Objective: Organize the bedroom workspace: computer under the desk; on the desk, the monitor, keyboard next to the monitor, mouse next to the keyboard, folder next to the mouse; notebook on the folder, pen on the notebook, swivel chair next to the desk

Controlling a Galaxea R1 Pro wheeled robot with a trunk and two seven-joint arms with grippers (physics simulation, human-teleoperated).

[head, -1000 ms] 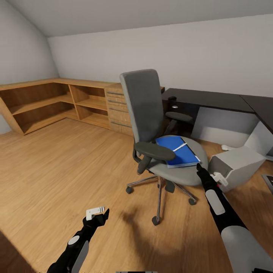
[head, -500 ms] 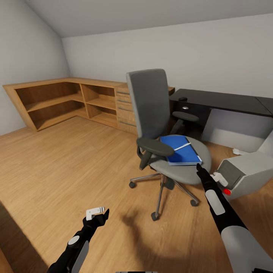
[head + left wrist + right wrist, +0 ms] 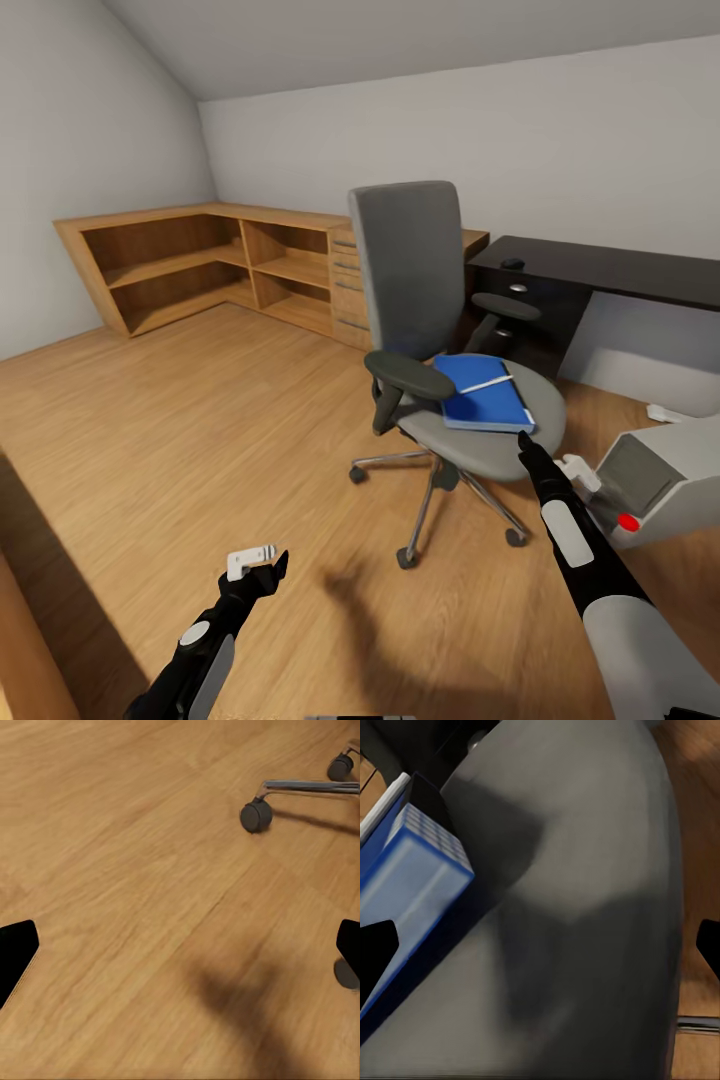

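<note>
- Step in hand, as I judge it: getting the blue folder [image 3: 483, 391] off the swivel chair [image 3: 440, 330] so it can go onto the black desk surface [image 3: 600, 268] at the right edge of the head view.
- The folder lies flat on the grey seat, right of centre in the frame, with a thin white pen [image 3: 483, 384] lying across its top; any lift should stay level, or the pen is likely to roll off.
- The right pincer [image 3: 524, 447] sits at the front rim of the seat, just below the folder's near corner. In the right wrist view its dark fingertips [image 3: 376, 956] stand wide apart at the frame's edges, so it is released and grasps nothing; the folder's corner [image 3: 412, 877] is at the left of that picture.
- A good grasp would slide one finger under the near edge and close on the thin side, without pushing, since the chair stands on castors and may roll or swivel away.
- The left pincer [image 3: 262, 567] hangs low at the lower left of the head view over bare wood floor [image 3: 135, 870]; its tips are spread in the left wrist view, released too, and a chair castor [image 3: 256, 816] shows at the upper right there.
- The grey computer tower [image 3: 665, 480] lies tilted on the floor at the right, close to the right arm; the elbow should stay clear of it.
</note>
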